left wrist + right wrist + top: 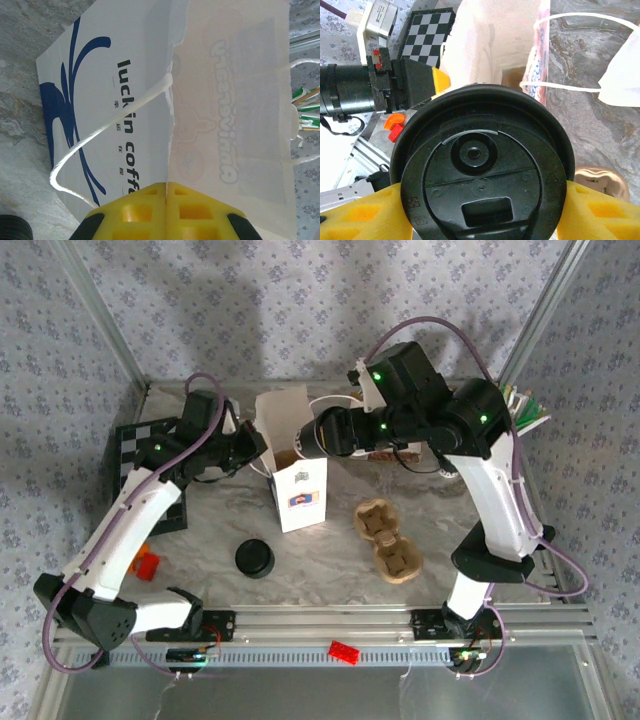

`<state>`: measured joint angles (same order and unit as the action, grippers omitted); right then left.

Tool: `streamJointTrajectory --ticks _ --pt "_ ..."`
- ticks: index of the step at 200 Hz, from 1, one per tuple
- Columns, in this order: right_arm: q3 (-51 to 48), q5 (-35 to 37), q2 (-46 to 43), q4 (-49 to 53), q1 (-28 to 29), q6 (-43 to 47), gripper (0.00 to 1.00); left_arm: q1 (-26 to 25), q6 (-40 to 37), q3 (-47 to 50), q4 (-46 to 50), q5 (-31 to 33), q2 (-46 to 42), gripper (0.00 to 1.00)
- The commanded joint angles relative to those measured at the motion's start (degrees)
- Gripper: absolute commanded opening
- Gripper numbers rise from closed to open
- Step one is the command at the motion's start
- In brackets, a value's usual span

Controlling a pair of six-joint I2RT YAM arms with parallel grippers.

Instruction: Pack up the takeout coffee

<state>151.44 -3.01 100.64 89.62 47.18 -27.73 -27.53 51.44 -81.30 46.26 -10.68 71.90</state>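
1. The right tool (481, 220) is clamped on the takeout coffee (482, 150). Its yellow fingers (357, 217) press at 9 and 3 o'clock of the dark lid, and the lower frame edge cuts off both.
2. The lid faces the right wrist camera squarely and hides the cup's dark sides.
3. From above, the cup is held off the worktop (325, 570) at the mouth of the paper bag (298, 490), at about 3 o'clock of the opening. The right arm covers much of it, so whether its base has passed the rim cannot be told.
4. The left tool (167, 195) is closed, with the bag's torn upper edge pinched in the seam between its yellow pads. Only the pad tips show.
5. The bag stands open. Its black lettering is cut short by the pads, and a white string handle (100, 135) loops loosely across the printed face.
6. At the lower left corner of the left wrist view sits a dark ribbed edge (11, 227), too cropped to identify.
7. A cardboard cup carrier (388, 538) lies at 4 o'clock of the bag, apart from it.
8. A loose black lid (255, 558) lies at 7 o'clock of the bag.
9. A checkerboard (135, 455) lies at 9 o'clock, partly under the left arm.
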Motion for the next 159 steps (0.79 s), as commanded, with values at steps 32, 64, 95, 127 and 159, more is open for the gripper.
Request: streamJointTrajectory --ticks 32,64,95,127,159 --pt "1.84 -1.09 5.91 -2.37 -0.79 -1.96 0.65 -2.01 1.71 -2.55 -2.37 1.11 -0.09 0.0" --pt "2.26 -1.17 8.43 -2.19 -1.74 -2.79 0.65 -2.93 1.91 -2.98 -2.43 1.56 -0.22 0.0" --pt "3.07 -1.58 10.61 -2.31 -1.67 -3.94 0.65 -4.06 2.82 -3.61 -2.39 2.5 -0.18 0.0" --pt "4.13 -1.84 13.05 -2.0 -1.3 -4.51 0.64 -6.29 4.04 -4.05 -3.57 3.41 0.35 0.0" --pt "4.13 -1.18 14.48 -0.69 -0.99 -5.12 0.64 -7.84 6.2 -3.02 -5.17 4.37 0.27 0.0"
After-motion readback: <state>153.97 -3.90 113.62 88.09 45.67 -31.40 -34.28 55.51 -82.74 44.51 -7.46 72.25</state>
